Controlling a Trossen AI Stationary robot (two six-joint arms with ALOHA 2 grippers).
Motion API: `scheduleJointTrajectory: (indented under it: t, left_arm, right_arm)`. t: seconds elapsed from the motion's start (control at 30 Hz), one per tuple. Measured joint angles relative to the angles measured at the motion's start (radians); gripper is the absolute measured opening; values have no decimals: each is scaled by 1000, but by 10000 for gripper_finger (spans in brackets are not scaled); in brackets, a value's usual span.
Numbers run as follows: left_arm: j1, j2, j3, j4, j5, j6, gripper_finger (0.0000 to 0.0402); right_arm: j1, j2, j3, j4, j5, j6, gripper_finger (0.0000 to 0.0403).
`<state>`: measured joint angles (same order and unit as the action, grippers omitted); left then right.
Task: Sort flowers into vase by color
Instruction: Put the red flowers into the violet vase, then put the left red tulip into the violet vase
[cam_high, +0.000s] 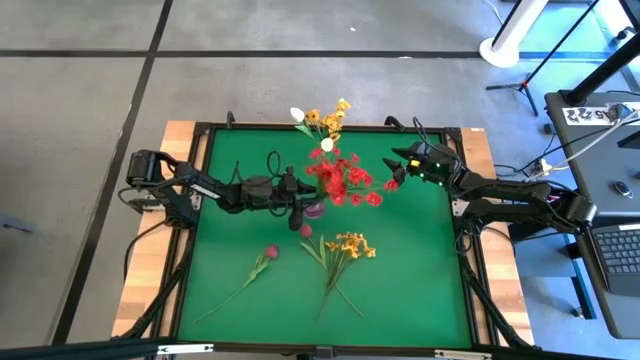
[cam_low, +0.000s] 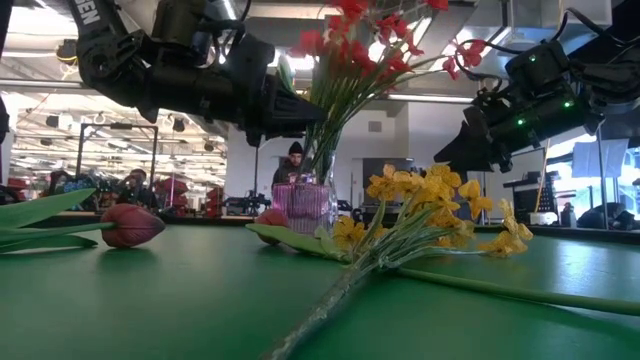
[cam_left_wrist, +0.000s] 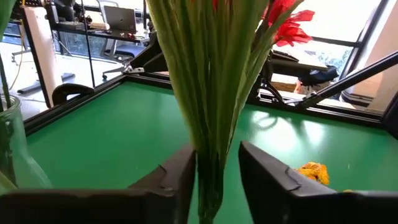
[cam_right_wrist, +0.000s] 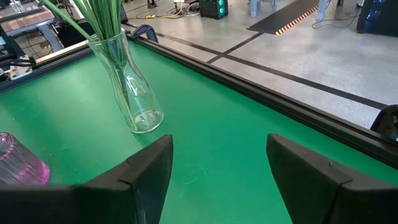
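Note:
A bunch of red flowers (cam_high: 345, 180) stands with its green stems (cam_left_wrist: 208, 93) in a pink ribbed vase (cam_low: 305, 205) at the table's middle. My left gripper (cam_high: 303, 190) is open, with one finger on either side of these stems above the vase. A clear glass vase (cam_right_wrist: 134, 93) at the far edge holds white and yellow flowers (cam_high: 322, 122). A yellow bunch (cam_high: 345, 248) and two dark red buds (cam_high: 268, 254) (cam_high: 305, 231) lie flat on the green mat. My right gripper (cam_high: 400, 160) is open and empty, right of the red blossoms. My left gripper (cam_left_wrist: 217, 180) comes level from the table's left, its fingers across the upright stems. The stems lie close against one finger (cam_left_wrist: 183, 177), and a gap shows between them and the other finger (cam_left_wrist: 264, 174). Whether that finger touches them I cannot tell.
The green mat (cam_high: 420, 280) has a raised black frame (cam_high: 470, 290) all round. Free mat lies at the near right and near left. People and furniture show in the room beyond the table in the low view.

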<state>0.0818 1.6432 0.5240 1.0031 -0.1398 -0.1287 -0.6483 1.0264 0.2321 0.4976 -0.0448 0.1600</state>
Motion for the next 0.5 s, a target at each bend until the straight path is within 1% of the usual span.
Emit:
scheduleJointTrajectory:
  t: [0.13, 0.27, 0.33, 0.5]
  left_arm:
    - [-4, -5, 0, -2, -5, -1, 157]
    - [-24, -34, 0, -14, -42, 0, 180]
    - [-37, -62, -1, -52, -67, 0, 188]
    - [-72, -179, -1, -222, -147, 0, 201]
  right_arm:
    - [0, 0, 0, -3, 0, 0, 256]
    - [0, 0, 0, -15, 0, 0, 256]
    - [0, 0, 0, -21, 0, 0, 256]
    - [0, 0, 0, -30, 0, 0, 256]
